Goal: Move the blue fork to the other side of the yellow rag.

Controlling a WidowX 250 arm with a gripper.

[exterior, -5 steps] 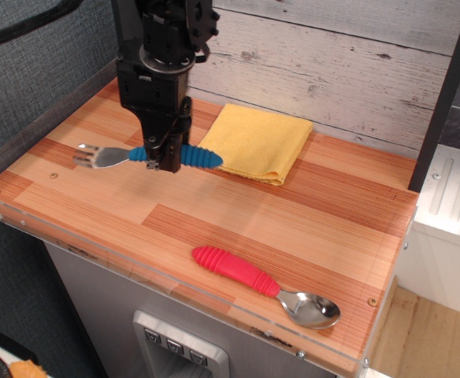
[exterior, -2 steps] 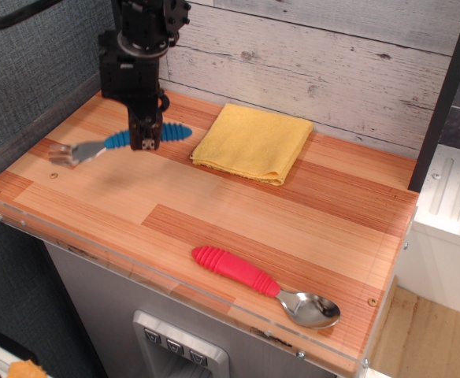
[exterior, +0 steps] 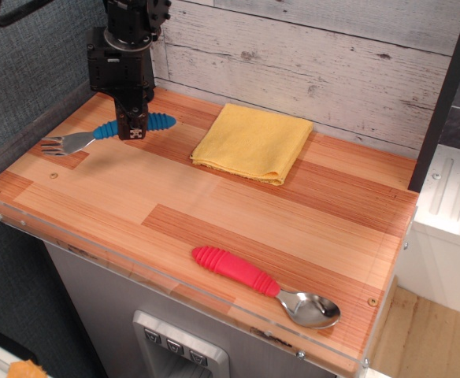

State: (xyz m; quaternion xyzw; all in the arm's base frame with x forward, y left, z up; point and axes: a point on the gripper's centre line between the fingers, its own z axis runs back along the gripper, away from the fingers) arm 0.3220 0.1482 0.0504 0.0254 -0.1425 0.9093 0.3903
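The blue fork has a ribbed blue handle and silver tines pointing left. It sits at the back left of the wooden table, to the left of the yellow rag. My black gripper is shut on the middle of the fork's handle. I cannot tell whether the fork is lifted or rests on the wood. The rag lies flat and folded near the back wall, apart from the fork.
A red-handled silver spoon lies near the table's front edge. A white plank wall stands behind the table. A dark panel borders the left side. A black post stands at the right.
My gripper has carried the blue fork leftward and toward the back, away from the yellow rag. The rag and the spoon have not moved.
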